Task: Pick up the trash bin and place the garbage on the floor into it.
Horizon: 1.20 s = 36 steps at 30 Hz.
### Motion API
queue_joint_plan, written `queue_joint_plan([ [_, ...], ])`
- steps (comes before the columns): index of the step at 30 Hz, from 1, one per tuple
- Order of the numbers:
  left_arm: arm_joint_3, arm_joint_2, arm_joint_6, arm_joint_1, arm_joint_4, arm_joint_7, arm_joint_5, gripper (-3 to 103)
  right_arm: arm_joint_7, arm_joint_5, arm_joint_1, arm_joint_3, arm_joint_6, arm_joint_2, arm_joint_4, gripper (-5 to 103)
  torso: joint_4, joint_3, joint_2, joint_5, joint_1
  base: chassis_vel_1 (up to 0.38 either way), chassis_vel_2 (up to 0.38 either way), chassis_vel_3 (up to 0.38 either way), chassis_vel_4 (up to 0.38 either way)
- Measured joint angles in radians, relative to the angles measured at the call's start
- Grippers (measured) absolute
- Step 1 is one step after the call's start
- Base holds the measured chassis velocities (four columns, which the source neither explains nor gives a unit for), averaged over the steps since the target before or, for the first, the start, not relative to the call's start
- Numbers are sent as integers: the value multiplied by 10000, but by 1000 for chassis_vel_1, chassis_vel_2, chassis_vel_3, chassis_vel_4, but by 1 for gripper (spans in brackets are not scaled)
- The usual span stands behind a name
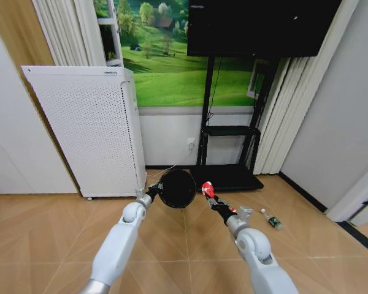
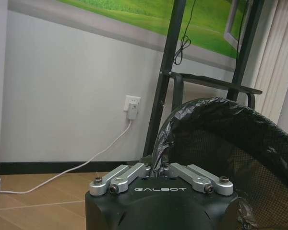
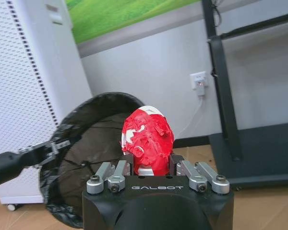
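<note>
Pale herringbone wood flooring [image 1: 61, 226] runs to a white wall hung with a green meadow mural, with a tall white perforated appliance [image 1: 89, 131] on the left and a black television stand [image 1: 227, 131] beside it. Held off the floor between the two, the small black round wire-mesh trash bin [image 1: 177, 188], lined with a black plastic bag, is tipped so that its mouth faces the robot; the left claw [image 2: 159, 168] is pressed together on its rim, pinching liner and wire. Just beside the bin's mouth, the right claw [image 3: 152, 167] is pinching a crumpled red-and-white wrapper [image 3: 148, 139], standing up between its fingers. A small clear plastic bottle with a green label [image 1: 272, 220] lies on the floor to the right, near a small red scrap [image 1: 245, 212] by the right arm. The bin looks light and stiff, though the liner may slip under a rim hold. The crumpled wrapper seems light and soft enough to grip across its middle. The bottle will probably roll and is best taken across its body.
</note>
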State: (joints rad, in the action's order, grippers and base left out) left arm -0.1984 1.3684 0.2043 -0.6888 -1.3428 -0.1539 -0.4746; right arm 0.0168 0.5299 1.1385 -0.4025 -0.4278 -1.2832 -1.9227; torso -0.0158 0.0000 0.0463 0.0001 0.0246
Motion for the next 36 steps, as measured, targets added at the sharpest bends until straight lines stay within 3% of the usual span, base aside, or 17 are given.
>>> queue_joint_plan([
  [10,217,250,1,-47,248,-36,162,4,-121,-73,-494,1315,-29,6,-129,37,1,1,0,-2,0,0,0,0,0],
  [18,460,506,18,-152,23,46,203,4,-624,-354,-1219,2327,86,-311,853,37,0,0,0,-2,0,0,0,0,0],
  [36,447,-15,136,-551,-939,306,-43,4,-909,-382,-1722,1405,344,-351,1317,97,-1,0,0,-1,0,0,0,0,0],
])
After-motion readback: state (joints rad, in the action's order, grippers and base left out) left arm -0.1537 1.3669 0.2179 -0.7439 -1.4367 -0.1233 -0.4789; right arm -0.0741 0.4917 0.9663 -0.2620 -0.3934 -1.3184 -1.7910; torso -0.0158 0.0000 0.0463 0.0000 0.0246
